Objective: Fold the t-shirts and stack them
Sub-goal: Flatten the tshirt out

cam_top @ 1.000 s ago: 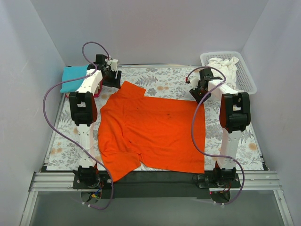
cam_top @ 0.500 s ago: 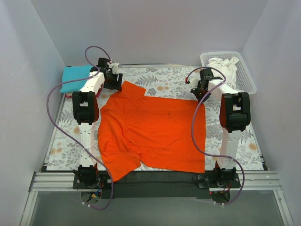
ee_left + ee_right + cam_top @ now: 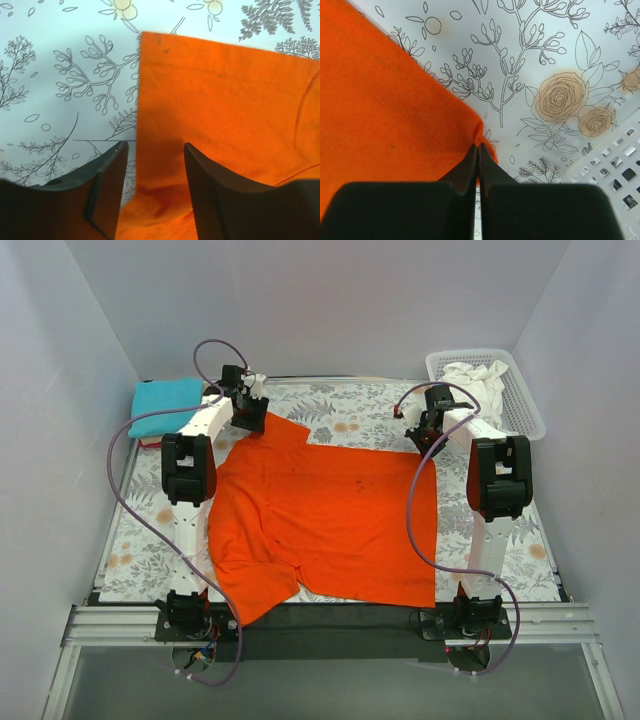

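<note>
Pale walls [image 3: 320, 310] are seen around a counter [image 3: 140, 550] covered in a grey floral print. The orange t-shirt [image 3: 320, 520] is spread flat across the middle of it, with its near left part rumpled at the near edge. At the shirt's far left sleeve the left fingers [image 3: 252, 422] are held partly apart with nothing gripped. One is set over the floral print and the other over the orange sleeve, whose edge runs between them. The right fingers [image 3: 478, 149] are pressed fully together on the far right corner of the orange t-shirt, where a small peak of cloth is pinched at their tips. A teal t-shirt [image 3: 165, 400] is laid folded at the far left corner. A white t-shirt [image 3: 478, 375] is heaped in the white basket [image 3: 525, 412] at the far right.
</note>
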Available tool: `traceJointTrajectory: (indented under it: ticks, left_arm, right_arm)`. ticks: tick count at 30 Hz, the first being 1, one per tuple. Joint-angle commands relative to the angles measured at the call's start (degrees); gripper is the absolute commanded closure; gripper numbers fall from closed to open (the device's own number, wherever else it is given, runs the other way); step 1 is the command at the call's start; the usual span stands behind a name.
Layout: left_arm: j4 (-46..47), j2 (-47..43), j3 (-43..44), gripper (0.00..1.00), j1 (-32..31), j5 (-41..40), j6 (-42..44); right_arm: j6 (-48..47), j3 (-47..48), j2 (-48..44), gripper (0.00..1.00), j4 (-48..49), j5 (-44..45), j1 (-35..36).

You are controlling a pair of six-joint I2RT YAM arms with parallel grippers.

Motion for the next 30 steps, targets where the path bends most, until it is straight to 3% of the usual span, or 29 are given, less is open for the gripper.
traceJointTrajectory:
  ticks: [1,7,11,13,21,26,30]
  left_arm:
    - [-1.10,1.35,-0.33,0.56,-1.67,-0.89,0.55]
    - [-0.84,-0.23,-4.29,0.62,-2.11,-2.73,1.69]
    - [-0.66,0.38,-3.69,0.83,-2.11,-4.40,0.82]
    - [-0.40,0.91,-2.46,0.99,-1.94,-5.37,-0.15]
    - [0.38,1.97,11.52,1.00,0.08,-5.72,-0.07]
    - [5.22,-2.07,8.72,1.00,1.58,-5.29,-0.06]
    - [6.37,-4.89,7.40,1.00,3.25,-0.73,-1.38]
  right_arm:
    - [-0.44,2.22,0.32,0.99,-1.11,-0.86,-0.22]
    - [-0.36,2.93,0.06,0.99,-1.29,-0.78,-0.04]
    - [-0.09,3.45,0.41,0.99,-1.38,-0.95,0.22]
    - [-0.09,4.24,0.41,0.99,-1.38,-1.04,0.31]
    - [0.61,10.91,-0.73,0.99,-0.50,-1.04,0.14]
    - [0.52,16.10,-0.56,0.99,-0.32,-2.00,0.13]
    - [-0.70,14.71,-1.87,0.99,-0.33,-2.18,0.05]
